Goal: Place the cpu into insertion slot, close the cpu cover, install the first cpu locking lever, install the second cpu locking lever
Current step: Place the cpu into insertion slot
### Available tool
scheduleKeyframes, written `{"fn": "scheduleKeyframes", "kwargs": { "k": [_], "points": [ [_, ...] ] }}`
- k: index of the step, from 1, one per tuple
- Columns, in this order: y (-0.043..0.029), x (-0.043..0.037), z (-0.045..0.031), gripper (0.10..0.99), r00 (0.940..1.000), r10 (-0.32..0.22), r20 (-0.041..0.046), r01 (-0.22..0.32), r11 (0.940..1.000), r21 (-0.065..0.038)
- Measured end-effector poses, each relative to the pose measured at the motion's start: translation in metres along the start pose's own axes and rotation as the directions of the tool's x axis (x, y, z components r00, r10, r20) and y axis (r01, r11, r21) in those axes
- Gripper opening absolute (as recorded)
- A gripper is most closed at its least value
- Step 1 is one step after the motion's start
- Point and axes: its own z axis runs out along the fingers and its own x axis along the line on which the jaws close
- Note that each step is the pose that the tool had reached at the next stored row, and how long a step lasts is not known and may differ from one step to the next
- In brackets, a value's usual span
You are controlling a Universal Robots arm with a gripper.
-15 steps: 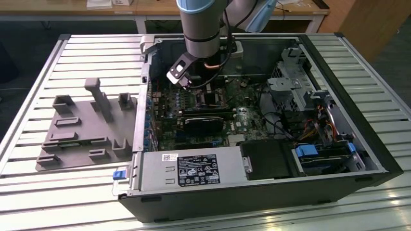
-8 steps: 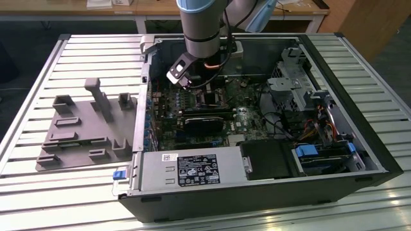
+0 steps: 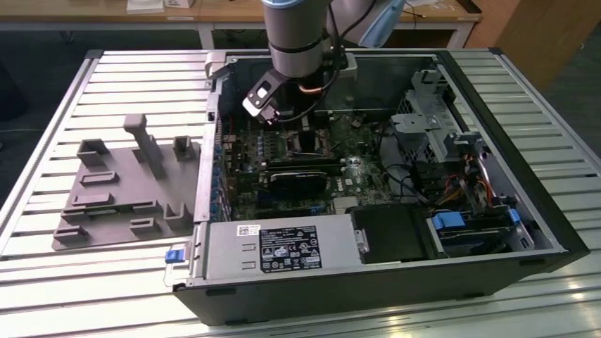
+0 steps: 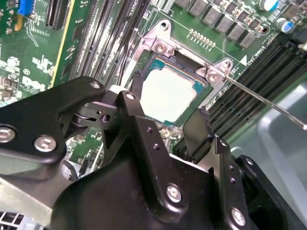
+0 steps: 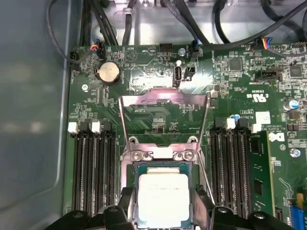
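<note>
Gripper [image 4: 168, 112] is hanging just above the cpu [image 4: 170, 91], fingers spread to either side of the chip, gripping nothing. Cpu is lying flat in the insertion slot [image 5: 163, 165], directly beneath the fingertips. Cpu cover [image 5: 164, 98] is standing flipped open just beyond the slot. Judging the chip: light, rigid, smooth-topped, fragile underneath; best taken by two opposite edges, kept level.

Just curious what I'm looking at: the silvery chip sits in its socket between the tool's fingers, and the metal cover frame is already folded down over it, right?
Not quite. The first wrist view shows the cpu cover still swung open, not over the cpu, which sits in the insertion slot between the tool fingers.
</note>
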Motion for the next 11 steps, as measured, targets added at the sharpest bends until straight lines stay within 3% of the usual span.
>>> {"fn": "scheduleKeyframes", "kwargs": {
  "k": [8, 10, 11],
  "points": [
    [0.0001, 0.0, -0.0003, 0.612, 1.0, 0.0, -0.0001, 0.0, 1.0, 0.0],
    [0.0001, 0.0, -0.0003, 0.596, 1.0, 0.0, 0.0, 0.0, 1.0, 0.0],
    [0.0001, 0.0, -0.0003, 0.529, 1.0, 0.0, 0.0, 0.0, 1.0, 0.0]
  ]
}}
